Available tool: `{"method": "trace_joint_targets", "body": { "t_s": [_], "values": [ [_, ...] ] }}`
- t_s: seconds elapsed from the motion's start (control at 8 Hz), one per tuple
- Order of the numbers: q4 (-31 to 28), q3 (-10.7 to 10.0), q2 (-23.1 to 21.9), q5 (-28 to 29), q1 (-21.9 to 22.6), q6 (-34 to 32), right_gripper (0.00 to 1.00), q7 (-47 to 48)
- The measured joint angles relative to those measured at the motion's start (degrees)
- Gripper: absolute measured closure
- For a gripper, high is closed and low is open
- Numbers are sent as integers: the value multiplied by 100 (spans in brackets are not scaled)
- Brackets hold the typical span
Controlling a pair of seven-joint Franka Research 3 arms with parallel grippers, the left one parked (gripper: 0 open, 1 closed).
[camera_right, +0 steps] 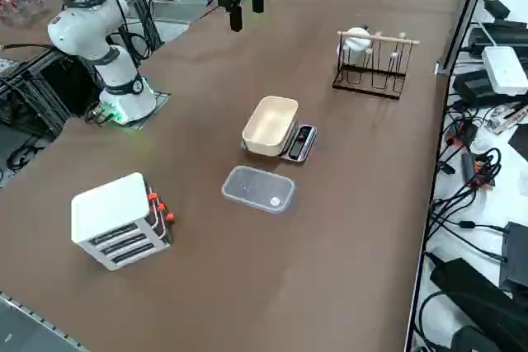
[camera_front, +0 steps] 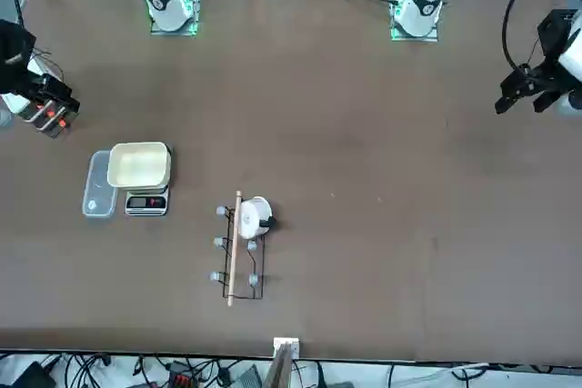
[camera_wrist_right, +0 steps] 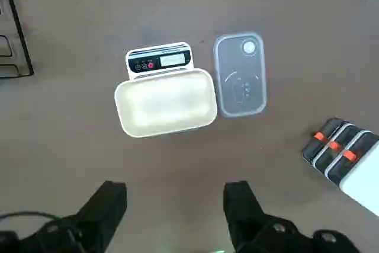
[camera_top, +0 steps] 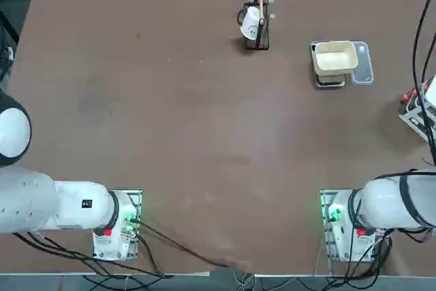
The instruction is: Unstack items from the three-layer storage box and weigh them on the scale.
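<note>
The three-layer storage box (camera_right: 115, 216) is white with orange-tabbed drawers, all pushed in, and stands near the table's right edge (camera_top: 414, 110). The items are hidden from view. The scale (camera_right: 302, 142) carries an empty cream bowl (camera_right: 270, 124) and sits toward the far side of the table (camera_top: 330, 81). My right gripper (camera_wrist_right: 174, 202) hangs high above the table, open, with nothing between its fingers. In the right wrist view, the scale (camera_wrist_right: 160, 60), bowl (camera_wrist_right: 166, 102) and storage box (camera_wrist_right: 346, 164) all lie below and apart from it.
A clear plastic lid (camera_right: 258, 190) lies flat beside the scale, between it and the storage box. A black wire rack (camera_right: 371, 59) with a white cup stands at the far edge, left of the scale. Cables hang near the right edge.
</note>
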Motion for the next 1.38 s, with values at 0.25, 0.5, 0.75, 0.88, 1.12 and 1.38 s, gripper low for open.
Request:
{"method": "trace_joint_targets", "body": {
  "t_s": [0.25, 0.5, 0.75, 0.88, 1.12, 1.38],
  "values": [
    [0, 0, 0, -1, -2, -1, 0, -138],
    [0, -1, 4, -11, -21, -150, 0, -222],
    [-20, -4, 162, -4, -165, -831, 0, -223],
    [-65, -5, 396, -5, -212, -1202, 0, -244],
    [-310, 3, 811, -371, -212, -1351, 0, -607],
    [-731, -20, 868, -851, -532, -1040, 0, -2161]
  ]
}}
